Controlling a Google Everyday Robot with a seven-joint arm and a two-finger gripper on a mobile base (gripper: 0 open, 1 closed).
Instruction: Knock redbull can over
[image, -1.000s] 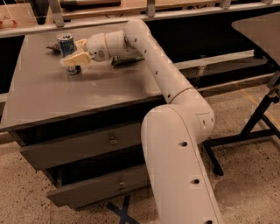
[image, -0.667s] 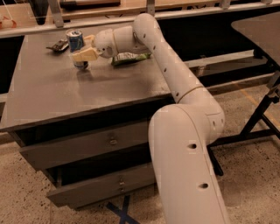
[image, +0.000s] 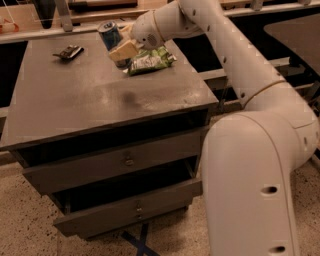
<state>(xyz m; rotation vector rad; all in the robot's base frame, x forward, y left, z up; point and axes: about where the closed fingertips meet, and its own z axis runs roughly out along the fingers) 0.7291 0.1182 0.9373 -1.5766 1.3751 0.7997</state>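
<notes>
Grey-brown flat-topped drawer table (image: 100, 100) carries: small dark object (image: 67, 51) far left; crumpled green-and-white snack bag (image: 149, 60). Slim blue-silver redbull can (image: 110, 35) held tilted in the gripper, above the table.

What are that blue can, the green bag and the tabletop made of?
The redbull can looks like thin painted metal, with a silvery rim. The snack bag seems glossy plastic film, crinkled and catching light. The tabletop is matte grey, perhaps laminate or painted wood; hard to say. The pincer, gripping the can, looks like tan plastic.
</notes>
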